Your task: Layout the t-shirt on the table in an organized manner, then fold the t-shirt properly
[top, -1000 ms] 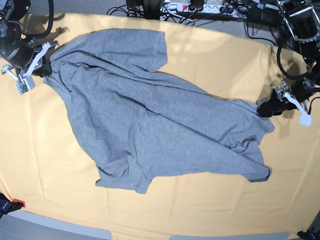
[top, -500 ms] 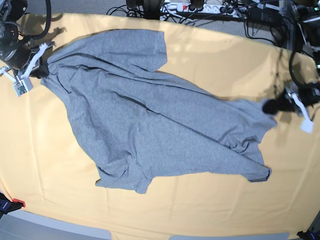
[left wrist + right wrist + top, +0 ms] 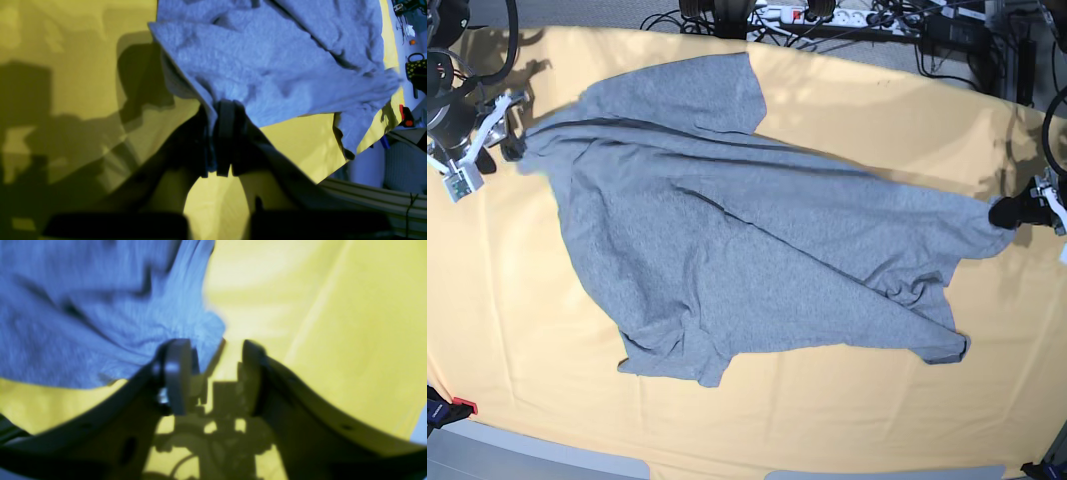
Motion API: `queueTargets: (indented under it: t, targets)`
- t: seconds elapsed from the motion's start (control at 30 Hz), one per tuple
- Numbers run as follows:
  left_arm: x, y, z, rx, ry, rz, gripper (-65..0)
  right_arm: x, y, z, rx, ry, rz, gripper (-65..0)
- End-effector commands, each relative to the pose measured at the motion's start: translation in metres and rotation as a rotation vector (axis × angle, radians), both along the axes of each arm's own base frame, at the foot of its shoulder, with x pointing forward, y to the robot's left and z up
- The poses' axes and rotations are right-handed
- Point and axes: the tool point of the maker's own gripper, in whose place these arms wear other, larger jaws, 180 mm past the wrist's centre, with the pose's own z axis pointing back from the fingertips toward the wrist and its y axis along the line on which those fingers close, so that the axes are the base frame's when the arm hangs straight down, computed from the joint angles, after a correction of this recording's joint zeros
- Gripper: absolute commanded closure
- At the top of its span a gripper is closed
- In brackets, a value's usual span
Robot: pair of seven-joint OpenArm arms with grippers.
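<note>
On my wide table draped in pale yellow-orange cloth (image 3: 847, 420), the plain heather-grey cotton t-shirt (image 3: 747, 240) is now stretched further than a second ago, its long axis running from far left to near right across the middle. My left gripper (image 3: 1009, 212) has clamped its corner and pulled outward; my right gripper (image 3: 509, 132) has sprung open, holding nothing.

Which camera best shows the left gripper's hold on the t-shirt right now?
Left wrist view: the left gripper is shut on the t-shirt edge, close up. Base view shows it small at the table edge; right wrist view doesn't show it.
</note>
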Motion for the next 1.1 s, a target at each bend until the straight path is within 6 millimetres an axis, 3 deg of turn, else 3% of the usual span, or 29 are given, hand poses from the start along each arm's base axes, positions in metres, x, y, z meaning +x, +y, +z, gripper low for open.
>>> queueTargets:
  t: [0.0, 0.17, 0.47, 0.63, 0.77, 0.97, 1.07]
  targets:
    - [0.009, 0.007, 0.020, 0.009, -0.056, 0.007, 0.0, 0.004, 0.000, 0.010, -0.009, -0.032, 0.012, -30.7]
    - [0.009, 0.006, 0.020, 0.008, -0.059, 0.003, 0.0, -0.013, 0.013, 0.000, 0.071, 0.053, 0.031, -30.6]
    - [0.009, 0.006, 0.020, 0.009, -0.060, 0.001, 0.0, -0.062, 0.060, -0.020, 0.316, 0.179, 0.070, -30.6]
    - [0.009, 0.006, 0.020, 0.009, -0.060, 0.001, 0.0, -0.063, 0.076, -0.027, 0.394, 0.140, 0.000, -30.6]
    - [0.009, 0.006, 0.020, 0.009, -0.060, 0.001, 0.0, -0.054, 0.075, -0.034, 0.403, 0.070, -0.133, -30.7]
    - [0.009, 0.006, 0.020, 0.009, -0.061, 0.001, 0.0, -0.058, 0.087, -0.044, 0.467, 0.081, -0.238, -31.9]
    - [0.009, 0.006, 0.020, 0.009, -0.060, 0.001, 0.0, -0.060, 0.082, -0.052, 0.446, 0.090, -0.322, -31.9]
